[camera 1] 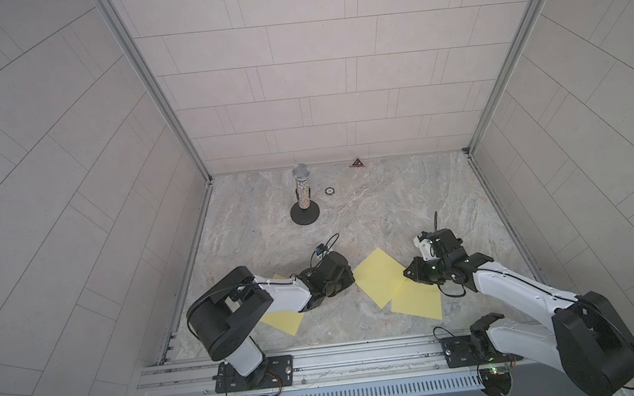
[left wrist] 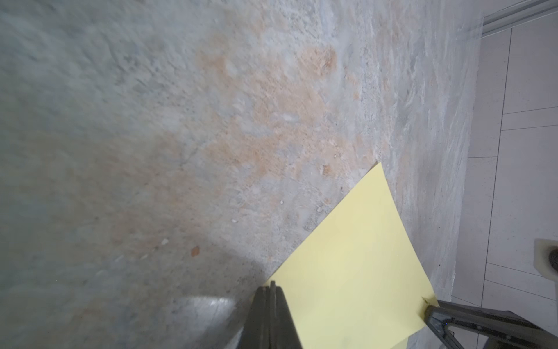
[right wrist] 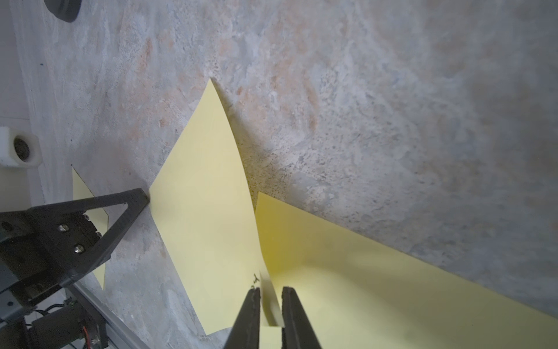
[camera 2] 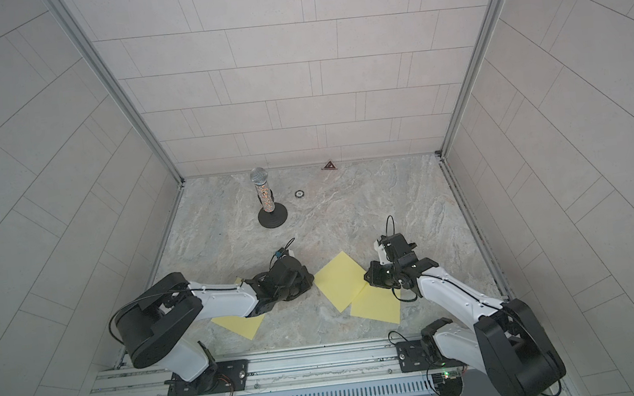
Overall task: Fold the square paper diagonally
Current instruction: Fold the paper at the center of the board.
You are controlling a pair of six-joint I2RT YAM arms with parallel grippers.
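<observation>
1. Work area: on my feed in both top views, the marble-pattern table carries three yellow sheets, with a microphone on a stand upright near the far wall.
2. Task item: the square paper is the middle sheet. It lies between the two arms, turned so that its corners point left, right, far and near.
3. Neighbouring sheets: a second yellow sheet lies just to the right, meeting the square paper along its near-right edge. A third yellow sheet lies partly under the left arm.
4. Left hand: I read the jaws as fully closed, finger against finger. The tip sits at the paper's left corner – in the right wrist view that tip touches the corner, which lies flat on the table there. I cannot confirm whether the paper is pinched or only touched.
5. Right hand: the jaws are nearly together, with a slim gap left.
6. Right corner: it curls up off the table and stands in that gap – I cannot tell whether the pads have clamped it.
</observation>
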